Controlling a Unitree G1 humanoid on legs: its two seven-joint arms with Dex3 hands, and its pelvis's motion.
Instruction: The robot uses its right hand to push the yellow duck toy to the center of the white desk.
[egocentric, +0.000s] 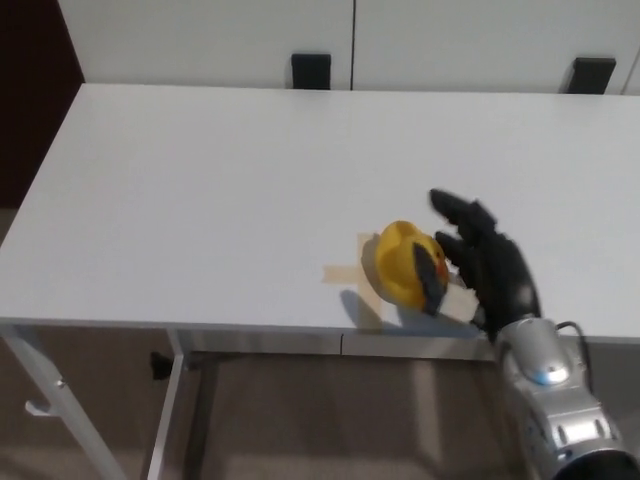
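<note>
Duck: the yellow duck toy (404, 264) sits on the white table (220, 190), close to the near edge and somewhat right of the table's middle. Its rounded yellow body faces right, and its orange beak shows on its right side.

Tape: a cross of tan tape (352, 276) lies flat on the table just left of the duck and partly under it. One strip runs toward the near edge, the other points left.

Right hand: the black right hand (487, 262) is at the duck's right side, fingers spread and stretched out past the duck toward the far side of the table. It is not wrapped round the duck, only held open beside it with the thumb over it, and it grips nothing. A pale patch shows at the base of the palm, right beside the duck.

Right forearm: the silver forearm (553, 400) comes up from below the duck's right side, across the near edge of the table, with a small blue light on it.

Left hand: nowhere to be seen.

Table: plain white top, with light metal legs (60, 400) showing under the near edge, far left of the duck.

Far side: two black brackets (311, 70) stand against the white wall panels behind the table, well beyond the duck.
</note>
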